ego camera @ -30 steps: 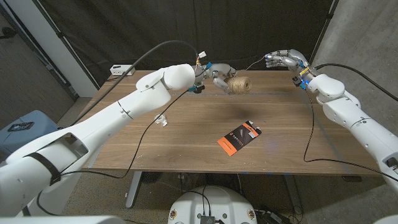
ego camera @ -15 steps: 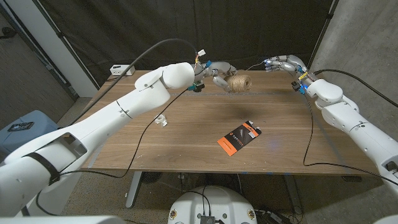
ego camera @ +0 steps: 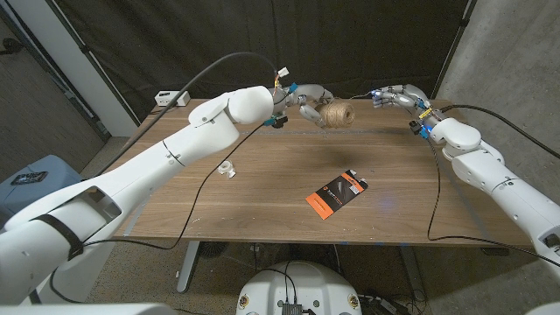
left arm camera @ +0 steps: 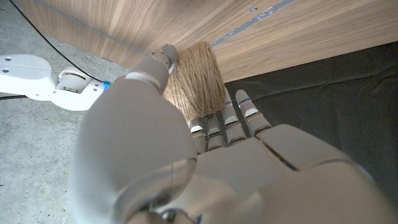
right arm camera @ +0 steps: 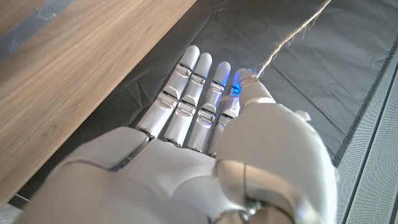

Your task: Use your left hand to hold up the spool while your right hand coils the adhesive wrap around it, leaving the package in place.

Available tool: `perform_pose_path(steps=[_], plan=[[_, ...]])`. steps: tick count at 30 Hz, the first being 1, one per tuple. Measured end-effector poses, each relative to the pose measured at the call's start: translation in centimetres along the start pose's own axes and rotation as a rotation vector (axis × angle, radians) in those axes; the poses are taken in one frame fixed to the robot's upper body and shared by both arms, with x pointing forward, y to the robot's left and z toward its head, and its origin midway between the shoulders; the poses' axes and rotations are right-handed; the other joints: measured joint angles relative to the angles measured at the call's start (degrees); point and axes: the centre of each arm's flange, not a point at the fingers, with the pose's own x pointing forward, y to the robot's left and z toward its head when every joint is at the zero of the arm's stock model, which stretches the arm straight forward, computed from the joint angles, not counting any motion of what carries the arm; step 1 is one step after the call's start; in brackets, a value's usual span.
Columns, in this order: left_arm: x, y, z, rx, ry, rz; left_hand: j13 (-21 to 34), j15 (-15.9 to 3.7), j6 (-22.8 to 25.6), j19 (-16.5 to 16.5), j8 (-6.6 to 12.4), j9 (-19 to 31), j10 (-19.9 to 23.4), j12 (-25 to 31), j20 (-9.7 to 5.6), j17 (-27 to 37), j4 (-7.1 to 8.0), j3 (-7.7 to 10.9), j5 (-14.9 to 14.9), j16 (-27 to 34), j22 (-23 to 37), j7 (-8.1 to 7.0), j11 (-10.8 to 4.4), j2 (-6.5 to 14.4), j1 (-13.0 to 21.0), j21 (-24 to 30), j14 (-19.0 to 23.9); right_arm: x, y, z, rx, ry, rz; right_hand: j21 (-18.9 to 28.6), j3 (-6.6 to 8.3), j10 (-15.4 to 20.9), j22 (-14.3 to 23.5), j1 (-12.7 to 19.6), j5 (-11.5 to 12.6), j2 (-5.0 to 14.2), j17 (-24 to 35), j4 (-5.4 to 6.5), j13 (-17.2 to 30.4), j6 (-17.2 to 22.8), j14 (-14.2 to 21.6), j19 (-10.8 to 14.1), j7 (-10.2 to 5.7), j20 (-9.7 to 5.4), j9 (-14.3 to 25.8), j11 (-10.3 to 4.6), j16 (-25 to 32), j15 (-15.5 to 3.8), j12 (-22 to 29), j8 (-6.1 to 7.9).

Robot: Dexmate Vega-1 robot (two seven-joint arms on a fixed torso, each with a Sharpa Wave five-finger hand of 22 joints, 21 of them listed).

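- A wooden table (ego camera: 262, 184) of warm brown planks stands on a pale metal leg (ego camera: 186, 262), visible under its near edge.
- Behind the table's far edge hangs a black curtain (ego camera: 350, 44), creased and dull.
- To the table's right rises a grey concrete wall (ego camera: 516, 61).
- On the table's left far corner sits a white power strip (ego camera: 171, 98).
- Left of the table stands a blue bin (ego camera: 26, 179) on the grey floor (ego camera: 140, 280).
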Motion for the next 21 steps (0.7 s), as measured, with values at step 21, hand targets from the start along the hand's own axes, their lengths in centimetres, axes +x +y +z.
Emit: perform_pose_path(steps=[21], plan=[[-0.2, 0.8, -0.8, 0.010, 0.009, 0.026, 0.00, 0.00, 0.00, 0.00, 0.00, 0.00, -0.02, 0.00, 0.00, -0.01, -0.25, 0.25, -0.01, 0.00, 0.00, 0.00, 0.02, -0.07, -0.08, 0.00, 0.00, -0.5, 1.6, -0.8, 0.018, 0.022, 0.012, 0.00, 0.00, 0.00, 0.00, 0.00, 0.00, 0.00, 0.27, 0.00, 0.00, -0.02, 0.00, 0.00, 0.03, 0.00, 0.04, 0.00, 0.00, 0.00, 0.00, -0.05]])
